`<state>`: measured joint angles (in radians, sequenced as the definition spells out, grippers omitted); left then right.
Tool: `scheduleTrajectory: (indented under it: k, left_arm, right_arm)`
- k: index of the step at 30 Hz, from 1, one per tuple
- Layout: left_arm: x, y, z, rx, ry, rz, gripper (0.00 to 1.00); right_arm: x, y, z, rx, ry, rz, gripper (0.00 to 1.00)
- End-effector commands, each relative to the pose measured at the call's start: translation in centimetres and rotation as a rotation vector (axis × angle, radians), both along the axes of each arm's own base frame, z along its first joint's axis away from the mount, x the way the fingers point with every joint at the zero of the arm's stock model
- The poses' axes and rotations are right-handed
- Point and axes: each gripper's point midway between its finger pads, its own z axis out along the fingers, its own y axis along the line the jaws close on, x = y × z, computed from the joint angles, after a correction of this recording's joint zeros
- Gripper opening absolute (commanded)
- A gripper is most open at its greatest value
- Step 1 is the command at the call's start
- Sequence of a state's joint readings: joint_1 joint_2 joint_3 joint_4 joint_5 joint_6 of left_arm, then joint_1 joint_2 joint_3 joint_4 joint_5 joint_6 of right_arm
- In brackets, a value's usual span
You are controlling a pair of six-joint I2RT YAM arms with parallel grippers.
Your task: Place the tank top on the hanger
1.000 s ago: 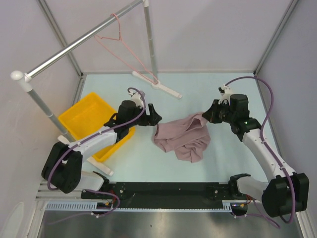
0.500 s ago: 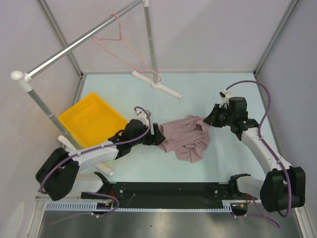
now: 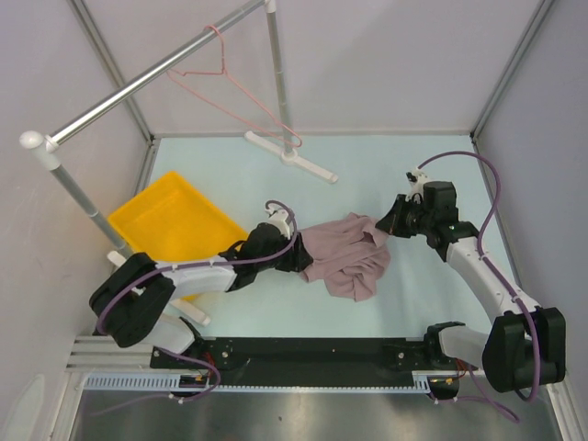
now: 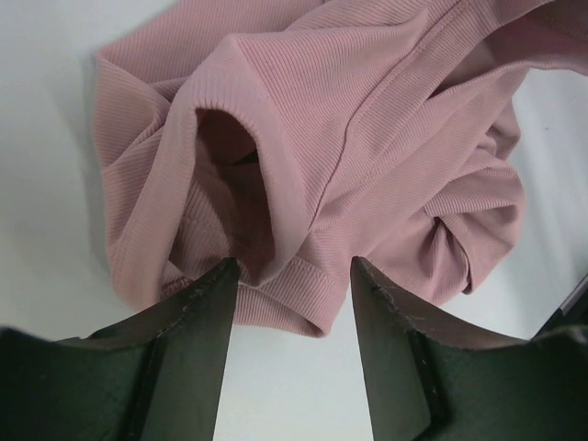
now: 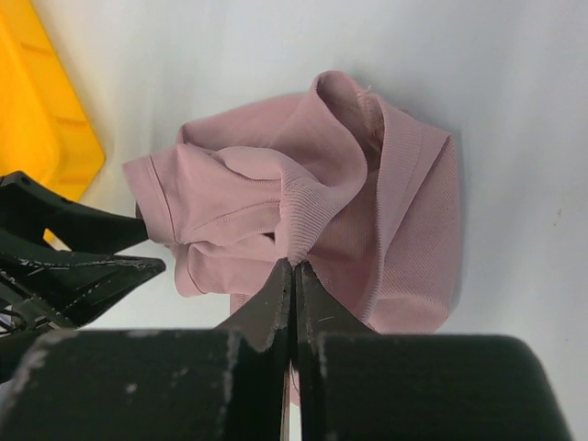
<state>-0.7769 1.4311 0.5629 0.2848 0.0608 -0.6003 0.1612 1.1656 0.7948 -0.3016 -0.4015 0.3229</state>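
Note:
The mauve-pink tank top (image 3: 344,257) lies crumpled on the pale table at mid-centre. My right gripper (image 3: 386,223) is shut on a ribbed edge of the top (image 5: 303,220) at its right side, the fabric pinched between the fingertips. My left gripper (image 3: 299,260) is open at the top's left edge; in the left wrist view a hem fold (image 4: 294,294) lies just ahead of the spread jaws, not between them. The thin pink wire hanger (image 3: 234,96) hangs by its hook from the grey rail at the back left, far from both grippers.
The grey metal rail (image 3: 138,83) runs diagonally at back left on a white post with a foot bar (image 3: 294,158). A yellow bin (image 3: 170,225) stands at left, beside my left arm. Booth walls close the table at back and sides.
My left arm swung from beside the yellow bin rightward and down to the tank top's left edge. My right gripper stayed at the top's right edge, and the fabric shifted slightly.

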Motion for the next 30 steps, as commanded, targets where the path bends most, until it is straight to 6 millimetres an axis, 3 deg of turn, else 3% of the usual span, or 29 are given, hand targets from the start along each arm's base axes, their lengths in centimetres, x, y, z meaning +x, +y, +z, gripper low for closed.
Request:
scheduleTrajectory:
  k: [1, 8, 11, 12, 13, 16, 17, 18, 19, 20, 21, 22, 23, 24, 29, 30]
  left_arm:
    - [1.9, -2.4, 2.2, -0.057, -0.08, -0.035, 0.58]
    - [2.7, -2.9, 1.1, -0.017, -0.092, -0.055, 0.54]
    - [2.5, -3.2, 0.6, -0.004, -0.077, -0.08, 0.24]
    - [2.2, -3.5, 0.9, -0.015, -0.07, -0.1, 0.0]
    - [2.2, -3.6, 1.2, -0.019, -0.07, -0.106, 0.0]
    - [2.5, -3.2, 5.1, -0.024, -0.119, -0.089, 0.0]
    - [2.8, -3.0, 6.6, -0.022, -0.147, -0.078, 0.0]
    - [3.5, -3.1, 11.8, -0.072, -0.246, -0.072, 0.0]
    - [3.4, -2.5, 13.2, -0.056, -0.256, -0.065, 0.0]
    - [3.8, -2.7, 17.7, -0.104, -0.324, -0.059, 0.0]
    - [3.5, -2.2, 21.4, -0.142, -0.39, -0.057, 0.0]
    - [3.1, -1.5, 22.8, -0.135, -0.39, -0.055, 0.0]
    - [3.1, -1.2, 26.9, -0.184, -0.449, -0.045, 0.0]
    - [2.5, -0.6, 29.6, -0.223, -0.483, -0.046, 0.0]
    - [0.0, 2.1, 40.8, -0.416, -0.611, -0.064, 0.0]
    - [-0.6, 2.6, 42.1, -0.436, -0.628, -0.066, 0.0]
  right_arm:
    - [0.2, 0.2, 1.2, 0.026, -0.036, 0.006, 0.0]
    - [0.1, 0.5, 1.6, 0.037, -0.039, 0.023, 0.0]
    - [0.0, 0.6, 2.2, 0.041, -0.048, 0.027, 0.0]
    - [0.0, 0.6, 2.6, 0.044, -0.051, 0.027, 0.0]
    - [0.0, 0.6, 3.2, 0.042, -0.06, 0.031, 0.0]
    - [-0.1, 0.4, 6.8, 0.028, -0.123, 0.035, 0.0]
    - [-0.6, 0.1, 8.3, 0.019, -0.144, 0.03, 0.0]
    - [-0.3, -0.1, 11.3, 0.018, -0.209, 0.024, 0.0]
    - [-0.3, -0.4, 13.1, 0.008, -0.248, 0.01, 0.0]
    - [-0.9, -0.6, 14.7, 0.0, -0.276, 0.006, 0.0]
    - [-0.9, -0.8, 18.3, 0.004, -0.355, -0.002, 0.0]
    - [-1.2, -1.1, 19.8, -0.002, -0.379, -0.016, 0.0]
    - [-1.3, -1.3, 21.4, -0.003, -0.414, -0.021, 0.0]
    - [-1.8, -1.5, 25.1, 0.007, -0.498, -0.03, 0.0]
    - [-4.3, -2.2, 34.8, 0.032, -0.73, -0.054, 0.0]
    - [-5.0, -2.4, 36.2, 0.037, -0.766, -0.063, 0.0]
